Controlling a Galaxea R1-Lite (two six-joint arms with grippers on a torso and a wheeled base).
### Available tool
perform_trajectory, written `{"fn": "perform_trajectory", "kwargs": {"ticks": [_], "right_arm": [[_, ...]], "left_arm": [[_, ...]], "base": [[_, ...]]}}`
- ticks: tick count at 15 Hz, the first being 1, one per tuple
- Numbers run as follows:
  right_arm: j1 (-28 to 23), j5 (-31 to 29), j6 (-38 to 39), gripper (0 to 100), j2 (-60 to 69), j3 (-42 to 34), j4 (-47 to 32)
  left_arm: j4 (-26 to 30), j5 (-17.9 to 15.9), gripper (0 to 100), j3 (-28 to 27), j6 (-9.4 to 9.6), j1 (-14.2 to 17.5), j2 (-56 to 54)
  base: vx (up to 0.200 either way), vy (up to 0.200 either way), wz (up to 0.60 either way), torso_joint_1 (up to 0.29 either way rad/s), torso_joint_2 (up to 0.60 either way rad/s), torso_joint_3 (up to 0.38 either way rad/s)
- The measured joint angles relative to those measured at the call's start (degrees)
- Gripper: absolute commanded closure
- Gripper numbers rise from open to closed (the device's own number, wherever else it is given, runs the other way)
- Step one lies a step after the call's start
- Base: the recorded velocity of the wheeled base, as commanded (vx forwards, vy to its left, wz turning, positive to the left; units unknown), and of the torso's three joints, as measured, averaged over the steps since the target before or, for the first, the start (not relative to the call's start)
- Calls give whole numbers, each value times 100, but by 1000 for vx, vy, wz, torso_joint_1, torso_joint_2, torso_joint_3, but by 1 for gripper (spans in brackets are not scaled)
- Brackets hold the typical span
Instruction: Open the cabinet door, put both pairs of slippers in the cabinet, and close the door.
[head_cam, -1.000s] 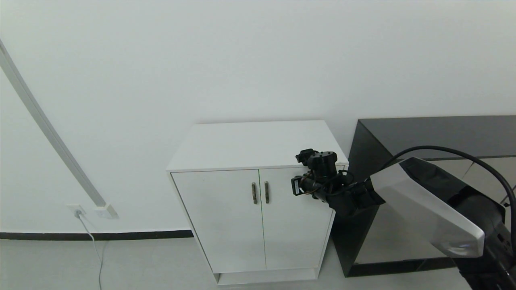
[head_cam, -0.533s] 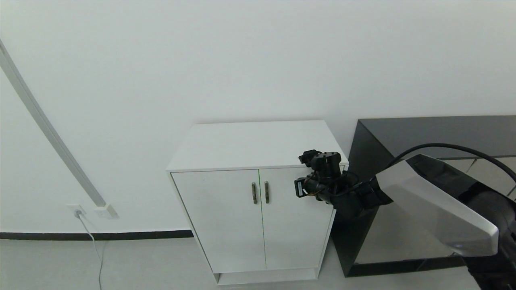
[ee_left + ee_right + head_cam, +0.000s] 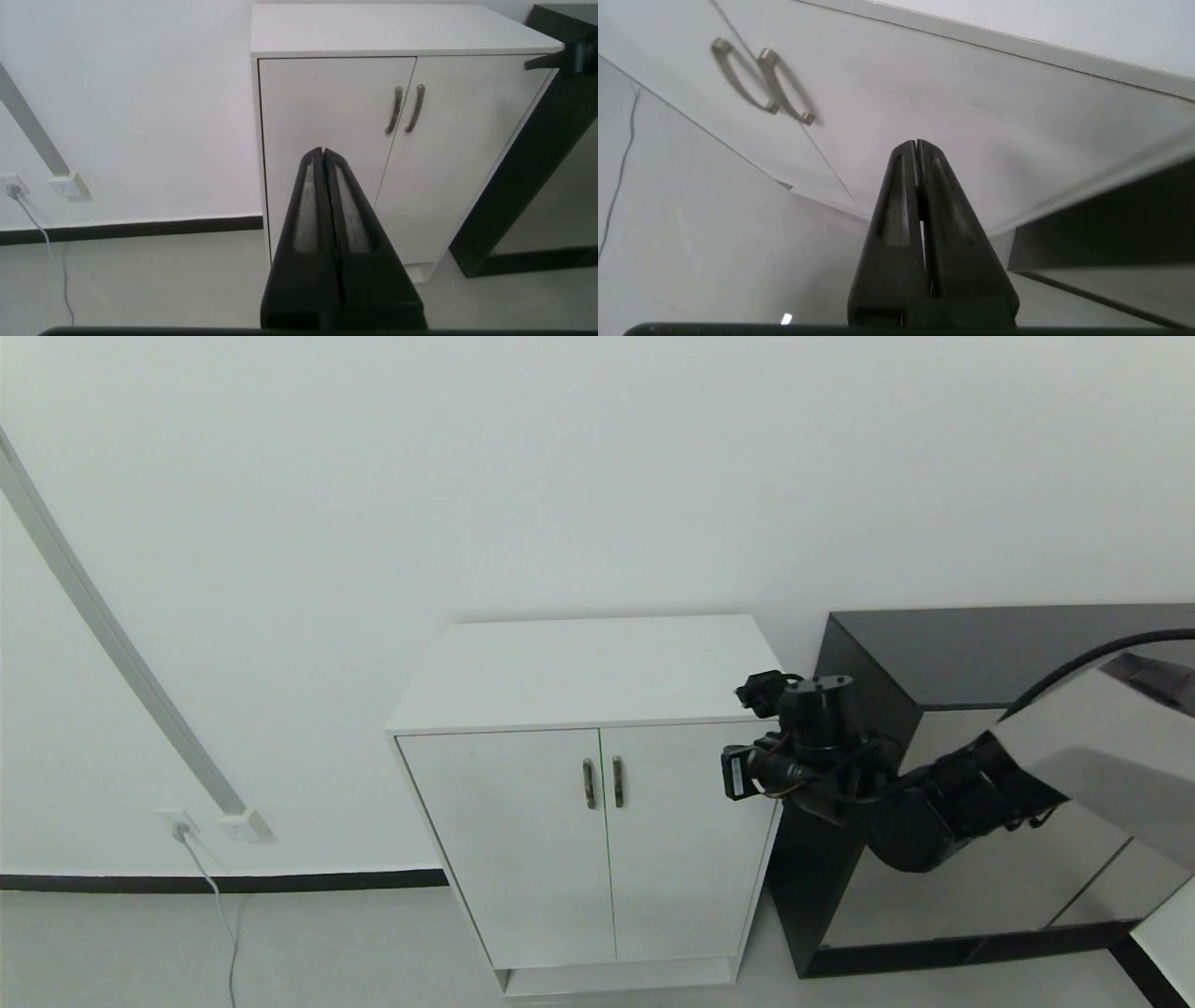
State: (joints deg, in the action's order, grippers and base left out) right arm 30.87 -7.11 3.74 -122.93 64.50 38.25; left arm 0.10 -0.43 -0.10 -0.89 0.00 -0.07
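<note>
You have the white cabinet (image 3: pixel 579 784) standing on the floor (image 3: pixel 327 943) at its far edge, back against the wall (image 3: pixel 560 476). A black sideboard (image 3: pixel 934 653) stands just beside its right side. Both doors are shut: the left door (image 3: pixel 509 840) and the right door (image 3: pixel 686 849) meet at the middle seam. The two handles (image 3: pixel 589 782) sit side by side, one on each side of the seam, near the top edge.

Your right gripper (image 3: pixel 918 145) hangs in front of the cabinet's upper right corner, by the outer edge of the right door and well apart from the handles. Its fingers are pressed together with nothing between them. Your left gripper (image 3: pixel 322 151) is held back from the cabinet, facing the left door, fingers likewise flat against each other and empty.

A wall socket (image 3: pixel 177 823) with a cable (image 3: pixel 219 905) sits low on the wall to the cabinet's left, below a slanting conduit (image 3: pixel 103 616).
</note>
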Motion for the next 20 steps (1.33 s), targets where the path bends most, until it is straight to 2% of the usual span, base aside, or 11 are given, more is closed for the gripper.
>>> {"fn": "perform_trajectory", "kwargs": {"ticks": [5,10,12,16,20], "right_arm": [[-221,-2,5,100,1791,-2071,668],[-835,-11,-7,100,3922,-3768,688],[-1442,-9,-11,100,4804,-4141,200],[-2800,5,-16,100,6383,-4395,-1554],[-3172,60,-148,100,7900,-4476,-3062]], "left_arm": [[0,0,100,0,2,0,0],[0,0,100,0,2,0,0],[0,-1,100,0,2,0,0],[0,-1,100,0,2,0,0],[0,-1,100,0,2,0,0]], "base": [[0,0,0,0,0,0],[0,0,0,0,0,0],[0,0,0,0,0,0],[0,0,0,0,0,0],[0,0,0,0,0,0]]}}
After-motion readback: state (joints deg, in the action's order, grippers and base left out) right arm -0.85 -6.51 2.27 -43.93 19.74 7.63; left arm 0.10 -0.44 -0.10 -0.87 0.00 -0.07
